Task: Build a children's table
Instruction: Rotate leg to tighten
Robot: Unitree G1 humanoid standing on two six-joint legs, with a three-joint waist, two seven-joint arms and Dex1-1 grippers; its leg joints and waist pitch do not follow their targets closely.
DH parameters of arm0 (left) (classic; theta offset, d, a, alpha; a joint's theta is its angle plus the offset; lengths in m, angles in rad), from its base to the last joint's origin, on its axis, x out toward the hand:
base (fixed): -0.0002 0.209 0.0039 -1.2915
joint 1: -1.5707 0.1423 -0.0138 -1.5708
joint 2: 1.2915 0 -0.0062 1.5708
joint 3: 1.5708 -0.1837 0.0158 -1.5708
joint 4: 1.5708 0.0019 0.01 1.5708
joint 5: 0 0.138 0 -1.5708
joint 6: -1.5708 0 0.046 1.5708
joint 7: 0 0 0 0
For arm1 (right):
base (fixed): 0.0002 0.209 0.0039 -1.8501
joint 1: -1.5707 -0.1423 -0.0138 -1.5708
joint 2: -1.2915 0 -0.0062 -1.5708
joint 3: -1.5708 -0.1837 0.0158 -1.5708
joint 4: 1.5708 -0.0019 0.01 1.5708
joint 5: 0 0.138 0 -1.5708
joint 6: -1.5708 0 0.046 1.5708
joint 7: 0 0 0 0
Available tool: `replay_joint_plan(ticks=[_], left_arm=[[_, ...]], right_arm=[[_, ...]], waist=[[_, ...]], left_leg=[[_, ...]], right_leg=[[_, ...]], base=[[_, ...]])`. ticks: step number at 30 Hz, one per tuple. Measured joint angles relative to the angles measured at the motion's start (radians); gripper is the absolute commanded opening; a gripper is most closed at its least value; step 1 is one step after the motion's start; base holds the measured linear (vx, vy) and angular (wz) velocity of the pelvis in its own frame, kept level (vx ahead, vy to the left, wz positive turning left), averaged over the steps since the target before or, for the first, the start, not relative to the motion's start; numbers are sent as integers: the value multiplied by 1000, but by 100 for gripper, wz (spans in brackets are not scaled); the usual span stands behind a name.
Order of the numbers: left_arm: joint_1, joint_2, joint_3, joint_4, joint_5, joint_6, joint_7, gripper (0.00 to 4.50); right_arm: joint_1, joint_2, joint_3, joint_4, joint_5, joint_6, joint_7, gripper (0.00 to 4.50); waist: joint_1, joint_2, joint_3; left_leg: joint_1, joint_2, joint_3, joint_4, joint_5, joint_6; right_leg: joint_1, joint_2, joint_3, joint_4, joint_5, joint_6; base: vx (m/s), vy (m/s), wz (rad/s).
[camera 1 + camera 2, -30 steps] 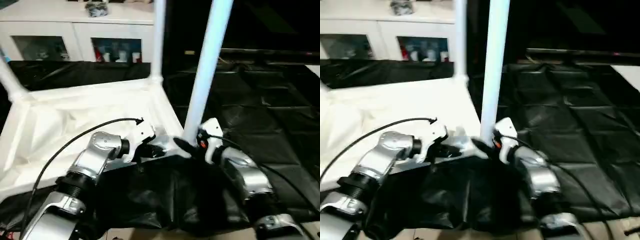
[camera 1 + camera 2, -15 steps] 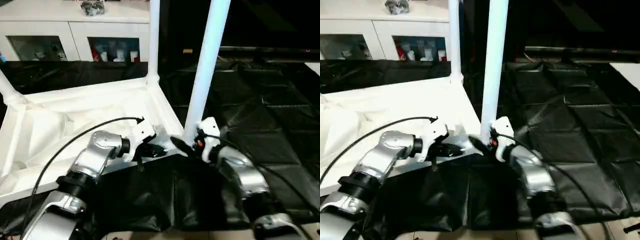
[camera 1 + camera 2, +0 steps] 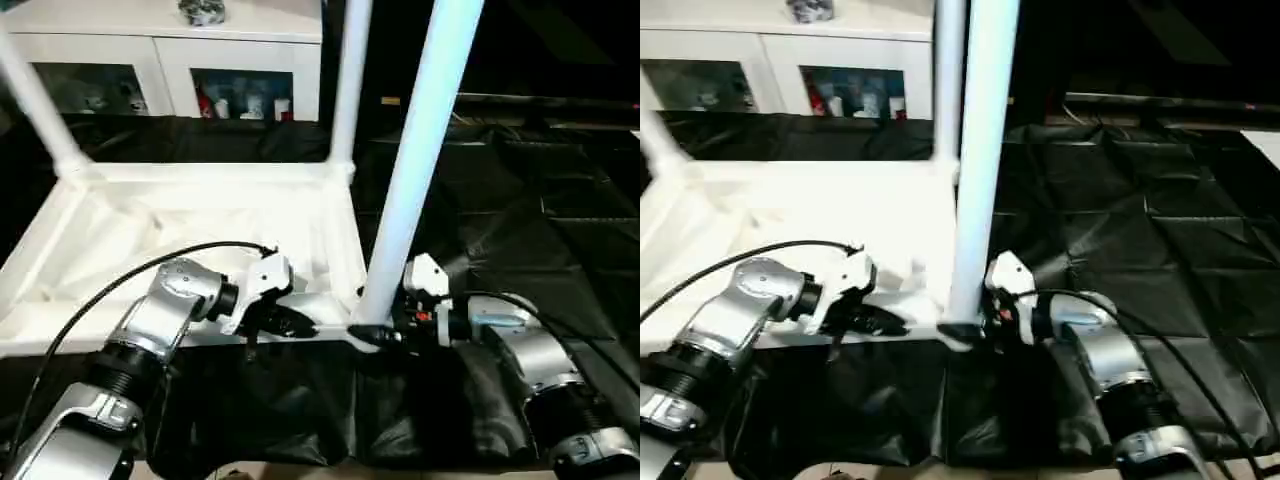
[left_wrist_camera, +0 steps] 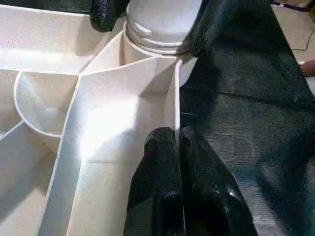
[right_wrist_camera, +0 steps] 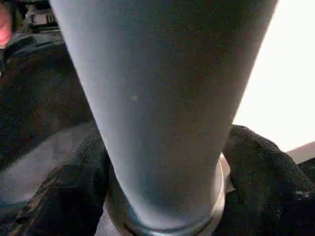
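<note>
The near leg (image 3: 415, 170) is stood upright, gripped at its base by the right gripper (image 3: 385, 325); the tabletop (image 3: 190, 215) rim is pinched by the left gripper (image 4: 178, 147).

Light falls from above and is uneven: the white tabletop (image 3: 200, 215) is bright to the point of glare, its ribbing washed out in the head views, while the black sheet (image 3: 540, 200) around it swallows detail and shows only faint sheen along its creases. The near leg (image 3: 420, 150) carries a cool bluish tint. The background behind the legs is almost black. The cabinet (image 3: 160, 60) is soft and slightly blurred. In the left wrist view the ribs cast soft grey shadows and the black fingers (image 4: 160, 167) show small highlights. The right wrist view is dim, the leg out of focus, with a blown-out white patch beside it.
</note>
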Motion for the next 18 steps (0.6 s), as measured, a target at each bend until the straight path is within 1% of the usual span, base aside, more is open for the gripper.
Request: replay_joint_plan(ticks=[4,5,7,9,10,11,12,13,14,15,18], left_arm=[[0,4,-1,0,-4,0,-16,0],[0,4,-1,0,-5,0,-19,0],[-1,4,-1,0,-5,0,-22,0],[-1,4,-1,0,-5,0,-22,0],[-1,3,-1,0,-5,0,-20,0],[-1,-6,-1,0,-5,0,-14,0],[0,-8,-1,1,-5,0,-11,0],[-1,-10,-1,3,-5,1,-6,0],[-1,-15,0,5,-5,1,4,0],[-1,-27,1,8,-4,1,27,0],[-6,-70,16,31,5,8,102,0]], right_arm=[[0,-8,5,-4,8,2,21,360],[0,-10,5,-5,9,3,24,346],[0,-10,5,-6,12,8,30,346],[0,-8,5,-5,13,9,31,319],[1,-6,5,-5,15,10,31,319],[5,-1,4,-6,17,10,29,305],[8,0,2,-6,18,10,25,305],[10,3,-1,-6,20,11,19,291],[16,9,-9,-7,26,14,9,291],[26,19,-23,-7,33,22,-13,278],[34,62,-60,3,29,28,-126,271]], waist=[[1,0,0],[2,0,0],[3,0,0],[3,0,0],[3,0,0],[3,0,0],[3,0,0],[4,0,0],[6,0,0],[8,0,0],[8,0,0]], left_leg=[[0,0,0,0,0,0],[0,0,0,0,0,0],[0,0,0,0,0,0],[0,0,0,0,0,0],[0,0,0,0,0,0],[0,0,0,0,0,0],[0,0,0,0,0,0],[0,0,0,0,0,0],[0,0,0,0,0,0],[1,0,0,0,0,0],[1,0,-1,0,0,0]], right_leg=[[0,0,0,1,0,0],[0,0,0,1,0,0],[0,0,0,0,0,0],[0,0,0,0,0,0],[0,0,0,1,0,0],[0,0,0,1,0,0],[0,0,0,1,0,0],[0,0,0,1,0,0],[0,0,0,1,0,0],[0,0,0,1,0,0],[0,0,0,1,0,0]], base=[[0,0,0],[0,0,0],[0,0,0],[0,0,0],[0,0,0],[0,0,0],[0,0,0],[0,0,0],[0,0,0],[0,0,0],[0,0,0]])
